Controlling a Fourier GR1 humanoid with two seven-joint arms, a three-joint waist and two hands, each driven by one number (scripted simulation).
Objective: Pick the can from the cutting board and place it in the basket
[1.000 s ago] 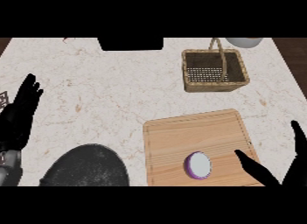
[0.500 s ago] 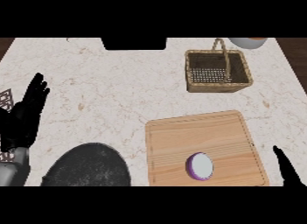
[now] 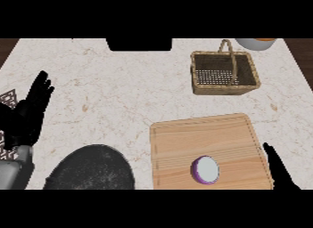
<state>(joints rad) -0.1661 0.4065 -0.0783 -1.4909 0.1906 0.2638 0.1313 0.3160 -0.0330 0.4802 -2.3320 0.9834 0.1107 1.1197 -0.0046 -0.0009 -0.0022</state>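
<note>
Can [image 3: 205, 169]: upright near the cutting board's [image 3: 205, 138] front edge, as before.
Right robot hand [image 3: 274, 167]: lower than earlier, only fingertips showing beside the board; grip unclear.
Left robot hand [image 3: 27, 113]: open, resting left, holding nothing.
Basket [image 3: 224, 74]: far side of the desk [image 3: 119, 98].

The pale marble-patterned worktop [image 3: 119, 89] looks smooth and matt, with faint brown veins. The rectangular light wooden cutting board [image 3: 205, 138] shows fine straight grain. The purple-rimmed can [image 3: 205, 169] has a smooth, pale top. The brown wicker basket [image 3: 224, 87] is roughly woven, with a mesh-like bottom. The round black pan [image 3: 92, 171] looks dull and speckled.
</note>
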